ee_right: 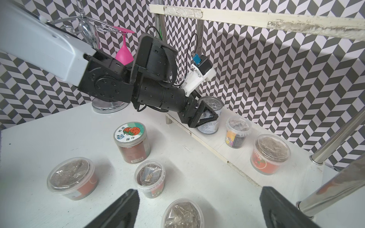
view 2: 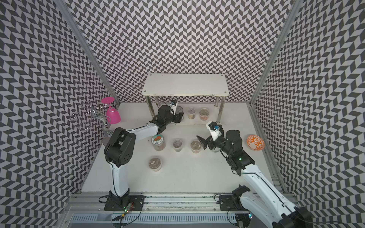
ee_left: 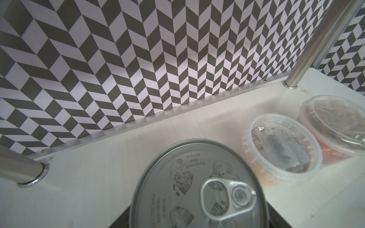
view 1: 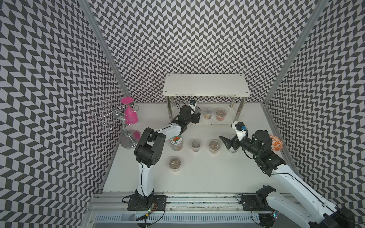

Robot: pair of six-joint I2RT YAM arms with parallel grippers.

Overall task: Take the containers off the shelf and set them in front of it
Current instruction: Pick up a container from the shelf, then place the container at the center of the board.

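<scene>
Since the left end effector (ee_right: 207,118) reaches in under the top board of the shelf (view 1: 205,84) with its jaws on either side of the can (ee_left: 197,187), we judge the grasp to be the step in hand. Whether the jaws already press on the can we cannot tell. The can stands upright at the left end of the lower tier. One tub (ee_right: 238,134) is just beside it on the right, and a second tub (ee_right: 269,154) stands further right.

To do this well, we would press squarely and low on the smooth metal wall so the can neither slips nor tips. We would lift only a little, since the top board sits close overhead. Then we would draw the can straight toward the near side, between the left front leg (view 1: 169,110) and the neighbouring tub.

The right end effector (view 1: 229,142) hovers over the counter (view 1: 207,177) with jaws wide apart, gripping nothing.

In front of the shelf stand a jar (view 1: 175,142) and two tubs (view 1: 196,145) in a row, with another tub (view 1: 174,163) nearer. We would set the can on the bare patch near and right of these.

The counter is flat, white and smooth. At its left a wire stand (view 1: 128,141) carries a hanging pink goblet (view 1: 130,116), and at its right lies a dish (view 2: 254,142). Chevron-patterned walls close the left, far and right sides.
</scene>
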